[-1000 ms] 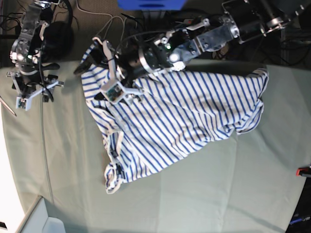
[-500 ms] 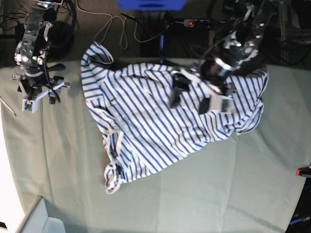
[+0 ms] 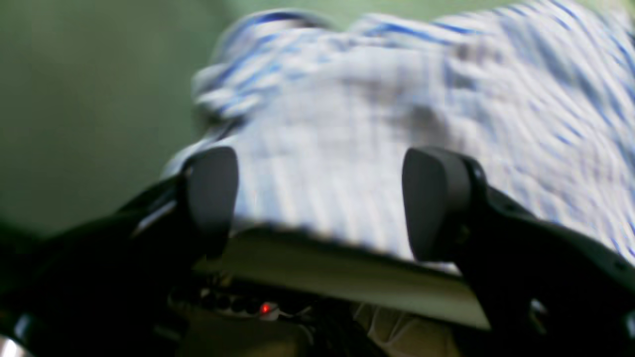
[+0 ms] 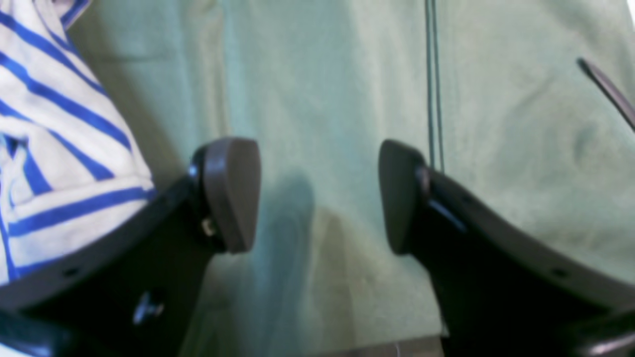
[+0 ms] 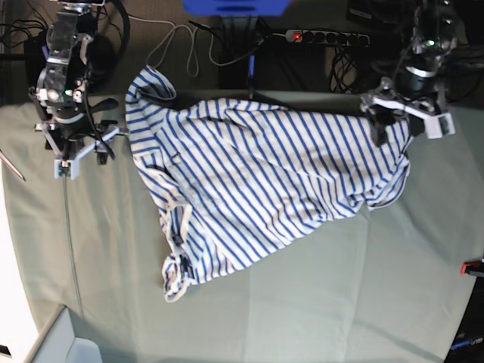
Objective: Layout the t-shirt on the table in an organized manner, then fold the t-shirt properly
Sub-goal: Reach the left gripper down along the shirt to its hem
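Observation:
The t-shirt point(image 5: 257, 189), white with thin blue stripes, lies crumpled and slanted across the middle of the table point(image 5: 318, 302). One bunched end sits at the lower left point(image 5: 175, 276). My left gripper point(image 5: 407, 127) hovers open over the shirt's far right corner; in the left wrist view its gripper point(image 3: 322, 203) has only blurred striped fabric point(image 3: 377, 124) beyond the gap. My right gripper point(image 5: 79, 155) stands open over bare table, left of the shirt. In the right wrist view this gripper point(image 4: 317, 196) frames green cloth, with the shirt's edge point(image 4: 54, 148) beside its left finger.
A thin cord point(image 5: 72, 249) runs down the table's left side. A power strip point(image 5: 325, 35) and cables lie behind the back edge. A red clamp point(image 5: 473, 267) sits on the right edge, and a pale box corner point(image 5: 68, 344) shows at the lower left.
My left arm has swung from the shirt's upper left, across its middle, to its far right corner, with its jaws open. The right arm has shifted slightly rightward. The shirt has stayed put.

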